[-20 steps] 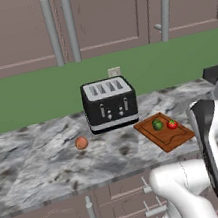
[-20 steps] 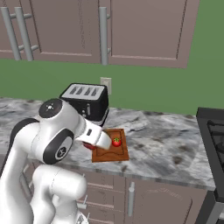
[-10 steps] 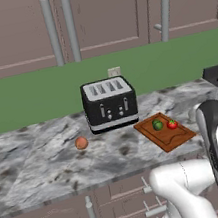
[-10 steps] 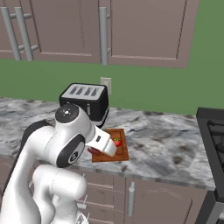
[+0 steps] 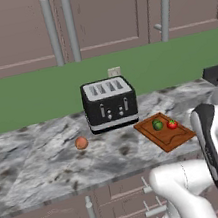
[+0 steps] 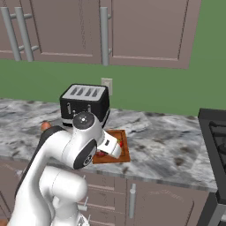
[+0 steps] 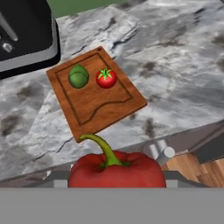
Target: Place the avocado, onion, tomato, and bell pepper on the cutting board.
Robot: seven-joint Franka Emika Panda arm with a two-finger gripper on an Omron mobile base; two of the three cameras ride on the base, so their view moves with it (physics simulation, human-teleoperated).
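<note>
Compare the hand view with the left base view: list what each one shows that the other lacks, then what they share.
Hand view alone: a red bell pepper with a curved green stem, close at the bottom, where the gripper holds it.

Left base view alone: the onion lying on the counter left of the toaster, apart from the board, plus the wall outlet and cabinet doors above.

Both: the cutting board carrying the green avocado and the tomato side by side, the toaster and the marbled counter.

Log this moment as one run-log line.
gripper: shut on bell pepper | cutting board: avocado, tomato | onion: on counter, left of toaster
</note>
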